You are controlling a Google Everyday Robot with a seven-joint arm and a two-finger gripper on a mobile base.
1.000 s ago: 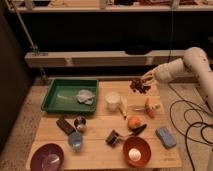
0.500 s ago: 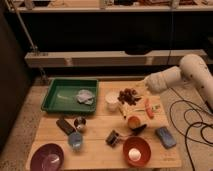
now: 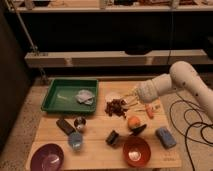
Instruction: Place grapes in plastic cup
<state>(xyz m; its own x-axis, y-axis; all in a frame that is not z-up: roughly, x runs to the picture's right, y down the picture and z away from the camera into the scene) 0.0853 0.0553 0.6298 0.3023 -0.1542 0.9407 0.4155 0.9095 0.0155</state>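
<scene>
The grapes (image 3: 116,108) are a dark reddish-purple bunch hanging over the middle of the wooden table (image 3: 100,155), just in front of a white cup (image 3: 112,96). My gripper (image 3: 128,101) reaches in from the right on a white arm and is shut on the grapes at their right upper side. The plastic cup (image 3: 75,140), pale blue and translucent, stands near the table's front left, well to the left of and nearer than the grapes.
A green tray (image 3: 60,102) with crumpled plastic sits at the back left. Also on the table: a small metal cup (image 3: 80,122), dark blocks (image 3: 65,125) (image 3: 113,137), an orange (image 3: 133,122), a red bowl (image 3: 136,151), a purple bowl (image 3: 47,157), a blue sponge (image 3: 165,137).
My gripper has carried the grapes leftward, from the table's back right to over its middle near the white cup.
</scene>
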